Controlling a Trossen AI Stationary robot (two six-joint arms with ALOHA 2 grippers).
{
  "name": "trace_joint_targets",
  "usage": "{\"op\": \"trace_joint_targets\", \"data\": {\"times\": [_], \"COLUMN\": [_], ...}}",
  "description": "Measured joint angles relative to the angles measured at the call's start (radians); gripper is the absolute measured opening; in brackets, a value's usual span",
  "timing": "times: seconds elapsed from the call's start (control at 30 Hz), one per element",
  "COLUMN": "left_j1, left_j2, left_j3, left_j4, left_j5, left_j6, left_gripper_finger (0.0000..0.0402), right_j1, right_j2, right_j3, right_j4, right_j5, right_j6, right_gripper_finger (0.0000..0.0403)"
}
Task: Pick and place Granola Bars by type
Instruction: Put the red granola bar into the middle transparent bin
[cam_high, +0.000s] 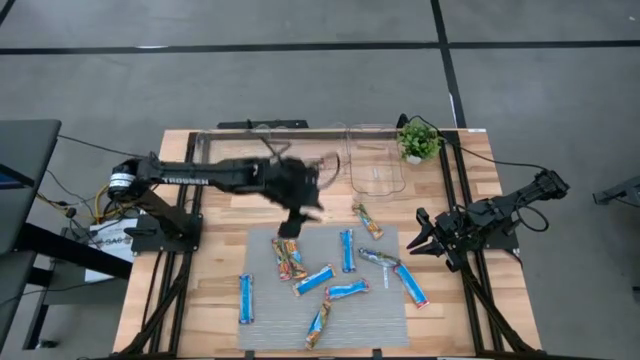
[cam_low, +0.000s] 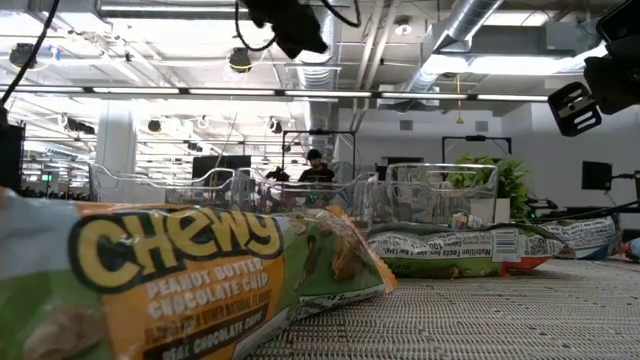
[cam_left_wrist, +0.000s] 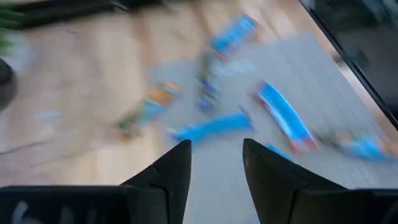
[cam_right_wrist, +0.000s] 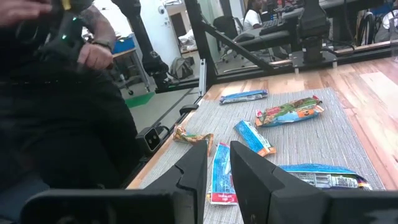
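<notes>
Several wrapped granola bars lie flat on a grey mat (cam_high: 385, 305): blue ones (cam_high: 246, 298) (cam_high: 347, 250) (cam_high: 410, 284), three orange-brown multicoloured ones (cam_high: 288, 258), and a silvery-green one (cam_high: 380, 258). Another multicoloured bar (cam_high: 367, 220) lies on the bare wood past the mat's far edge. My left gripper (cam_high: 291, 228) (cam_left_wrist: 215, 167) is open and empty, raised above the mat's far left part, over the bars. My right gripper (cam_high: 420, 235) (cam_right_wrist: 218, 167) is open and empty at the mat's right edge. The low view shows a multicoloured bar (cam_low: 180, 280) close up and the silvery-green bar (cam_low: 460, 250).
Clear plastic containers (cam_high: 375, 165) (cam_high: 255, 148) stand along the table's far edge, with a small potted plant (cam_high: 417, 140) at the far right corner. Bare wood lies left of the mat. A person in dark clothing (cam_right_wrist: 62, 106) stands beside the table in the right wrist view.
</notes>
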Motion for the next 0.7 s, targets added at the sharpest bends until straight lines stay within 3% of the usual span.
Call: {"op": "trace_joint_targets", "data": {"times": [0.23,0.43,0.57,0.7], "left_j1": [-0.211,-0.335,-0.388,-0.425], "left_j2": [0.0,0.0,0.0,0.0], "left_j3": [0.0,0.0,0.0,0.0], "left_j4": [-0.234,-0.42,-0.512,-0.556], "left_j5": [-0.036,-0.224,-0.292,-0.395], "left_j6": [0.171,0.318,0.441,0.455], "left_gripper_finger": [0.0137,0.0137,0.0137,0.0137], "right_j1": [0.0,0.0,0.0,0.0], "right_j2": [0.0,0.0,0.0,0.0], "right_j3": [0.0,0.0,0.0,0.0], "right_j4": [0.0,0.0,0.0,0.0], "right_j5": [0.0,0.0,0.0,0.0], "right_j6": [0.0,0.0,0.0,0.0], "right_gripper_finger": [0.0062,0.0062,0.0062,0.0062]}}
